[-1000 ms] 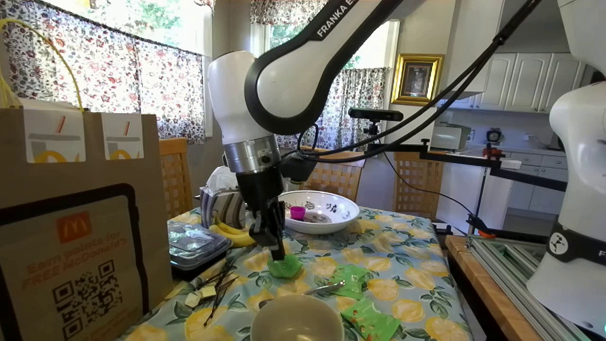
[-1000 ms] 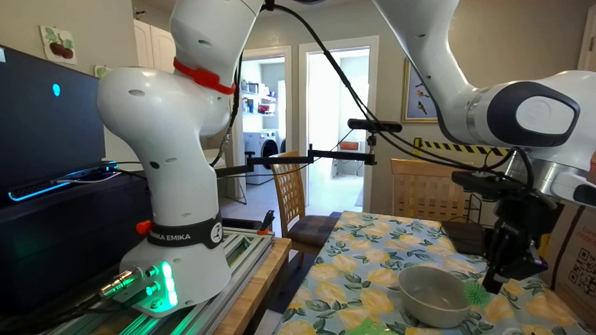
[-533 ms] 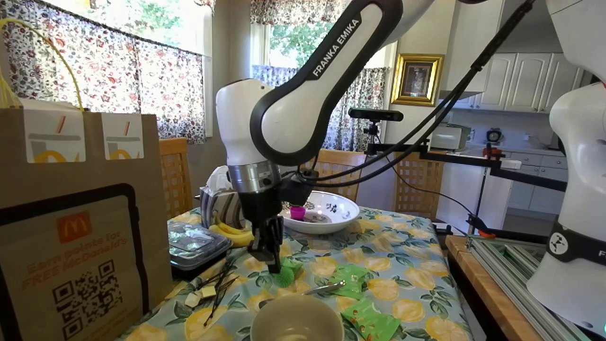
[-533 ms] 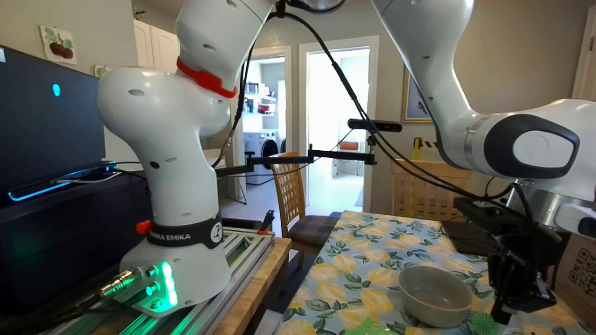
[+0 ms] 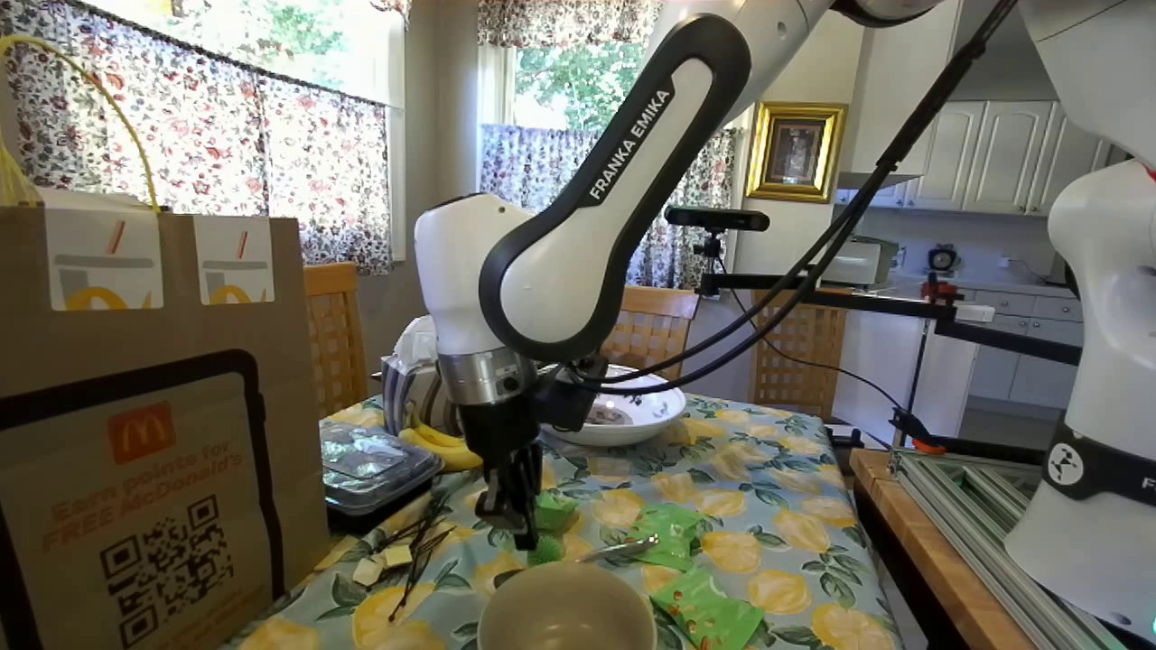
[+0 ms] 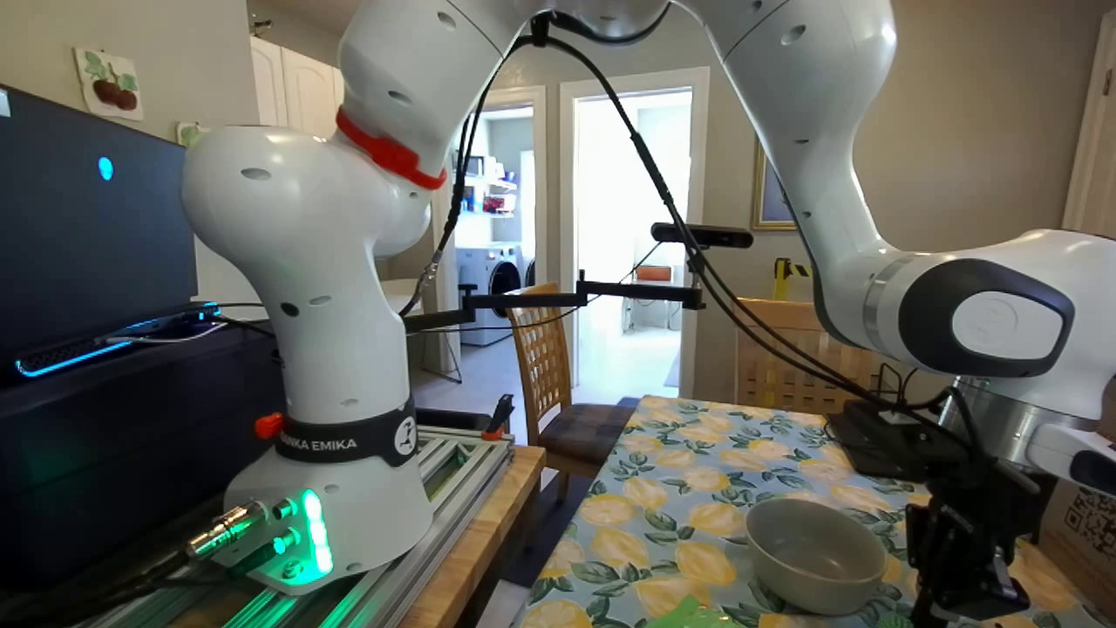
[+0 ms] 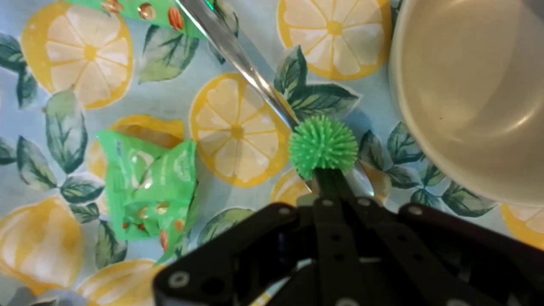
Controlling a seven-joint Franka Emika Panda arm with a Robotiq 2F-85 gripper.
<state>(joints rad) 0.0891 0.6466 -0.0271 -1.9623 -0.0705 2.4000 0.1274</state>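
Wrist view, left to right: a crinkled green packet (image 7: 146, 191) lies between 8 and 9 o'clock from a green spiky ball (image 7: 322, 146); a metal utensil (image 7: 255, 79) slants away toward 11 o'clock; your black fingers (image 7: 324, 187) extend from 6 o'clock, clenched on the ball at their tips; a cream bowl (image 7: 463, 85) opens between 2 and 3 o'clock, lemon-print bench (image 7: 374, 106) showing between it and the ball. Only this view shows you the grip, and the utensil's rounded end partly hidden by the fingers; whether ball and utensil touch, you cannot tell.

In an exterior view, left to right, you get what the wrist view leaves out: a McDonald's paper bag (image 5: 163, 379) at 9 o'clock, a clear-lidded container (image 5: 375, 465), a striped tissue box (image 5: 424, 393), bananas (image 5: 442, 450), and a white patterned dish (image 5: 650, 411) between 1 and 2 o'clock from the fingers. There the ball peeks out beside the fingers, just beyond the cream bowl.

In an exterior view a dark laptop (image 6: 78, 227) appears at 9 o'clock, with only a green sliver of the ball at the bottom edge, toward 4 o'clock.

Your arm (image 6: 802, 113), rooted there at a base (image 6: 336, 506) between 7 and 8 o'clock, arches past the top edge at 12 and slopes down toward 3 o'clock, wrist and fingers angled steeply downward.
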